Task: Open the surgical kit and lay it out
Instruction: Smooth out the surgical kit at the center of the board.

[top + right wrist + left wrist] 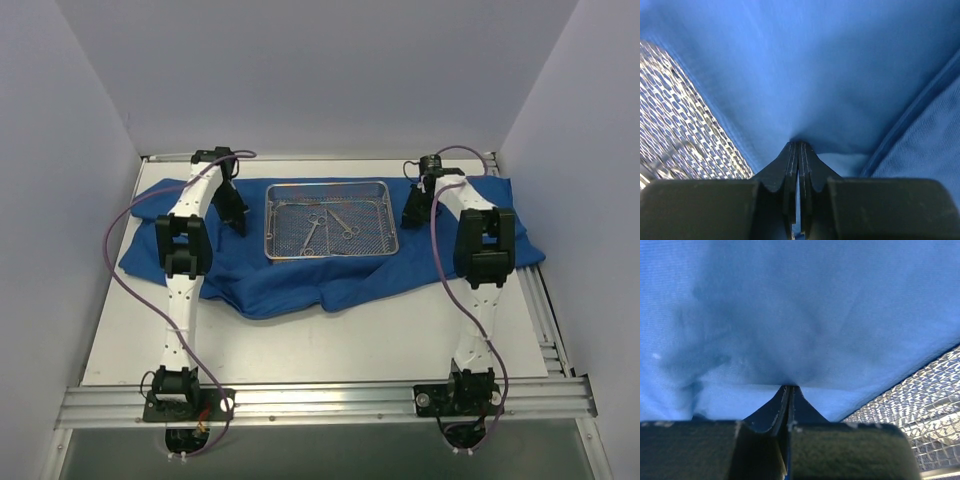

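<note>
Tabletop (400, 340): the blue cloth wrap (285, 290) lies opened out across the far half. It reaches from near the left edge to near the right edge. Its near hem is rumpled and bulges toward the middle of the tabletop.

Wire-mesh tray (267, 222): sits flat on the cloth, about centred between the left and right edges and close to the far edge. Its long sides run parallel to that edge.

Instruments (312, 232): thin steel pieces lying on the mesh floor inside the tray. Two ring-handled pieces can be told apart, one left of the tray's centre and another (343, 223) just right of it. They are too small to name by type.

Left gripper (236, 222): down on the cloth just beside the tray's left short side. In the left wrist view its fingers (772, 412) are pressed together with no gap. The cloth puckers to a point at the tips, so a fold is clamped between them. Tray mesh shows at the lower right of that view.

Right gripper (412, 215): down on the cloth just beside the tray's right short side. In the right wrist view its fingers (787, 165) are nearly closed. The cloth draws into a peak at the tips and is pinched there. Tray mesh shows along the left of that view, and a hemmed fold of cloth runs down the right.

Both arms reach from the near edge over the cloth, one on each side of the tray.
</note>
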Available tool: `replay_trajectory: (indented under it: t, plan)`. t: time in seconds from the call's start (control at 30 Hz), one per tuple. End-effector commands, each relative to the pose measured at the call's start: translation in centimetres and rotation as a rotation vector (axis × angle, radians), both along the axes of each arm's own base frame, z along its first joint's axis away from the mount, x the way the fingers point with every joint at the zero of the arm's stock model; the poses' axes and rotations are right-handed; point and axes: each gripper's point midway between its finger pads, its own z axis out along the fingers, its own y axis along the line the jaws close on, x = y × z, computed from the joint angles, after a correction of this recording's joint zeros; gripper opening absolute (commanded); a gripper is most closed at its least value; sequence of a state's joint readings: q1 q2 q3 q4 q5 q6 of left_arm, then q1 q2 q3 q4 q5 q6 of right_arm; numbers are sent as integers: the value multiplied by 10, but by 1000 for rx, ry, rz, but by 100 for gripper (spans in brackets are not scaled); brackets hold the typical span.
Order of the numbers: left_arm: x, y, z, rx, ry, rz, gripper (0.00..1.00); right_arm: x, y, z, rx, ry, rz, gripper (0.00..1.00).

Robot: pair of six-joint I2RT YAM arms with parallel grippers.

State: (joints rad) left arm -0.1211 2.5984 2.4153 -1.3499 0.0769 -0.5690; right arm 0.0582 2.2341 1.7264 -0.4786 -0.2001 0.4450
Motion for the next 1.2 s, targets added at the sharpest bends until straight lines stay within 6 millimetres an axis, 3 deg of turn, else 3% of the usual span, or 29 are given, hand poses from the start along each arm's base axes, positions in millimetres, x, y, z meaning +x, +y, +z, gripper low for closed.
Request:
replay_trajectory:
  t: [0.0, 0.07, 0.27, 0.33, 0.4, 0.43, 0.5, 0.53, 0.6, 0.67, 0.73, 0.8, 0.83, 0.87, 0.9, 0.97, 1.03, 1.1, 1.17]
  plan:
    - [14, 22, -38, 39, 27, 27, 2, -2, -14, -38, -62, 67, -28, 0]
    - [27, 22, -31, -36, -7, 72, 2, 3, -10, -44, -45, 73, -37, 0]
    - [40, 37, -39, -70, -22, 130, 2, 26, 2, -49, -7, 61, -46, 0]
    - [46, 34, -41, -111, -35, 142, 2, 31, 6, -56, -2, 68, -44, 0]
    - [52, 50, -43, -163, -43, 198, 2, 49, 10, -49, 12, 36, -47, 0]
    - [55, 52, -46, -174, -47, 210, 2, 50, 12, -61, 13, 53, -45, 0]
    - [56, 59, -48, -198, -44, 234, 2, 66, 15, -53, 24, 26, -50, 0]
    - [59, 62, -47, -197, -58, 239, 2, 68, 18, -64, 32, 39, -50, 0]
    - [65, 68, -43, -206, -86, 252, 2, 83, 24, -56, 68, 4, -56, 0]
    - [77, 80, -34, -246, -135, 292, 2, 87, 26, -66, 97, 17, -74, 0]
    - [81, 91, -36, -284, -141, 322, 2, 90, 30, -70, 130, 19, -94, 0]
    - [93, 92, -18, -307, -211, 301, 2, 98, 34, -69, 160, -16, -93, 0]
    - [107, 92, -4, -314, -288, 278, 2, 100, 38, -63, 189, -35, -69, 0]
    - [109, 92, -1, -311, -306, 260, 2, 110, 42, -54, 204, -84, -47, 0]
    - [128, 92, 39, -306, -437, 232, 2, 116, 43, -40, 214, -122, -30, 0]
    - [137, 84, 74, -311, -529, 196, 2, 133, 43, -11, 223, -209, -2, 0]
    - [138, 80, 118, -306, -621, 183, 3, 146, 38, 29, 253, -298, 7, 0]
    - [128, 69, 142, -274, -645, 160, 7, 153, 34, 70, 269, -374, 12, 0]
    - [116, 62, 148, -249, -624, 140, 12, 150, 25, 91, 267, -393, 3, 3]
